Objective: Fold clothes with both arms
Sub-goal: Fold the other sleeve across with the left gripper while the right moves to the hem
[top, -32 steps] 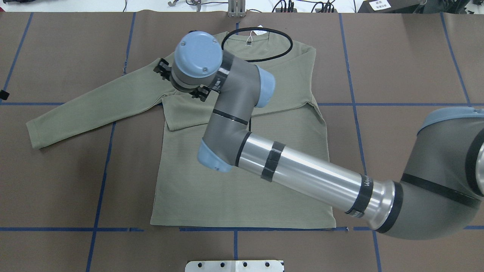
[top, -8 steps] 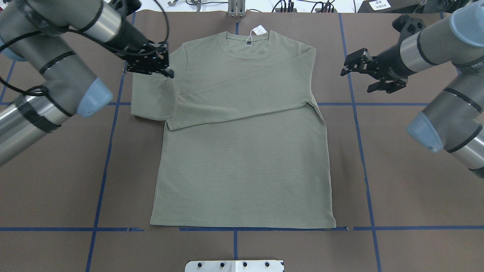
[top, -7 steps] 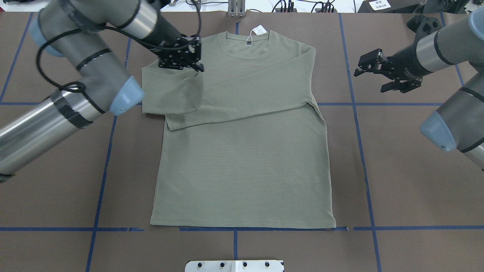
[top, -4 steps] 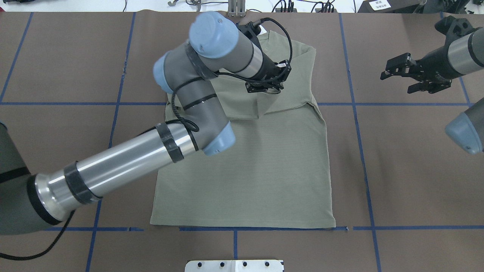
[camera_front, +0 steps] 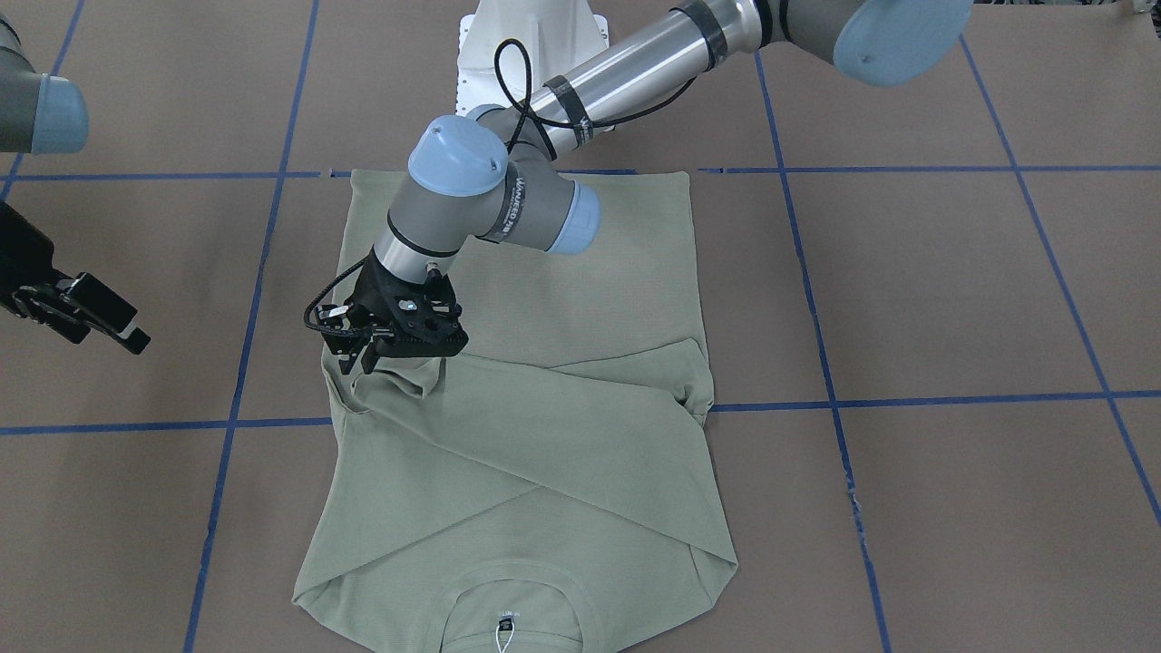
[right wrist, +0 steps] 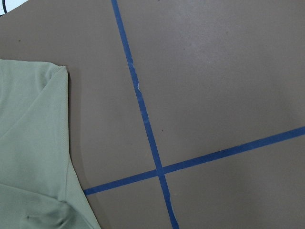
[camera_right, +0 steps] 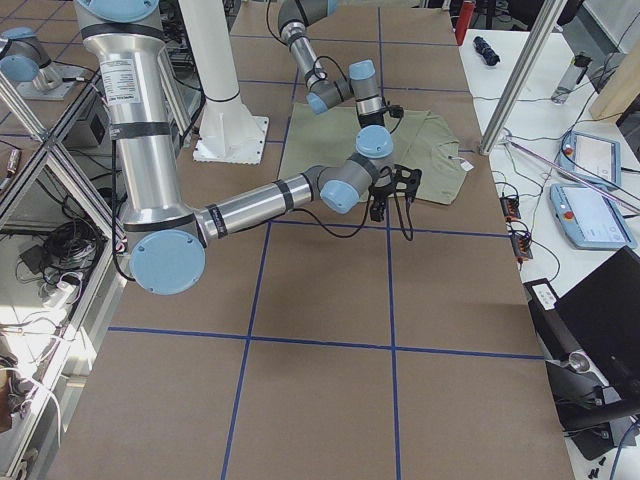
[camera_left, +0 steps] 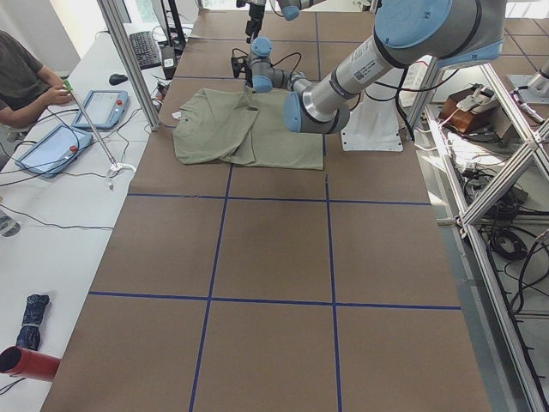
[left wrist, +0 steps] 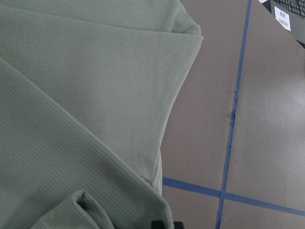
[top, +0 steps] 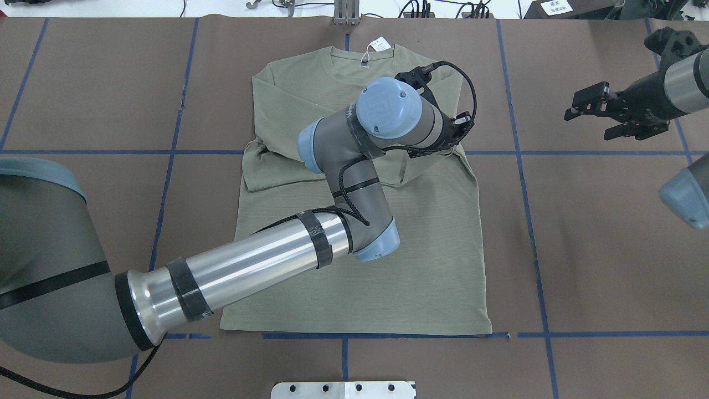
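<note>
Sage-green long-sleeved knit shirt [top: 432, 249]: location?
— Frame centre, flat on brown paper-covered table [top: 83, 83], sleeves crossed.
— Grippers?
— Black left gripper [camera_front: 356, 365] at sleeve end; fabric pinched; whether fingers are starting to open cannot be determined. Black right gripper [top: 587, 126], upper right: fingers spread, empty.

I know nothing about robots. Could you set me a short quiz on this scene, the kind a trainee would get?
1. True or false: the right gripper hangs over the shirt.
2. Where is the white hang tag? A) at the neck opening; B) at the bottom hem; C) on a sleeve cuff.
3. Fill in: the arm stretched over the shirt is the robot's ____ one.

Key
1. False: it is off to the side, over the bare table.
2. A
3. left
</note>
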`<state>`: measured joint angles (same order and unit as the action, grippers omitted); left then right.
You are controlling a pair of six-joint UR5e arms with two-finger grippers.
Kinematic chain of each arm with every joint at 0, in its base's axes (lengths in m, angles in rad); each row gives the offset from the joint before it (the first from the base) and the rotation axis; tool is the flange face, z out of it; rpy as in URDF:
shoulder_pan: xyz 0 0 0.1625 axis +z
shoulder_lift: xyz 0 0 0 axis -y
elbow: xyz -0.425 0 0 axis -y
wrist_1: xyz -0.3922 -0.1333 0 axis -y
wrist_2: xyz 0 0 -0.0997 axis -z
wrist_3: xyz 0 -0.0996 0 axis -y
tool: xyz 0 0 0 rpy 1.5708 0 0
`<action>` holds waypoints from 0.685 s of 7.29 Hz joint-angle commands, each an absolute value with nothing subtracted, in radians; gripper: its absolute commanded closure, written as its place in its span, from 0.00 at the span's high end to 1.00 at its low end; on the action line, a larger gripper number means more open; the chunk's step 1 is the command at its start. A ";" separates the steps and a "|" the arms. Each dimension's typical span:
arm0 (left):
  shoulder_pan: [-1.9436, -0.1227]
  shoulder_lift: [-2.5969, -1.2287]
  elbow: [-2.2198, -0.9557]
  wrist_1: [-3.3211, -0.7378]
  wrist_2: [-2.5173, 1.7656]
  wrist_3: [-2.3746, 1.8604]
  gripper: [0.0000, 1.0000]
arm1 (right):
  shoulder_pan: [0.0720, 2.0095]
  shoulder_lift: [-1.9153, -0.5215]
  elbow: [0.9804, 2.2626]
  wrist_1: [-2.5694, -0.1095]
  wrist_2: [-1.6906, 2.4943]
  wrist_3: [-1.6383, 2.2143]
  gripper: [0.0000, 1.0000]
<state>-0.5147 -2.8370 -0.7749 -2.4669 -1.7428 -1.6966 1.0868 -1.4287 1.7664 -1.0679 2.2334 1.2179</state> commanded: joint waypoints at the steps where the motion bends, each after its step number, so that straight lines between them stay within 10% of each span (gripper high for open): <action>1: -0.520 -2.759 -0.942 -2.430 -1.767 -1.748 0.96 | 1.063 -1.425 1.764 -1.066 2.224 1.235 1.00; 5: -0.617 -2.397 -1.509 -2.161 -1.947 -1.570 0.94 | 0.770 -1.431 1.908 -1.075 1.976 1.545 1.00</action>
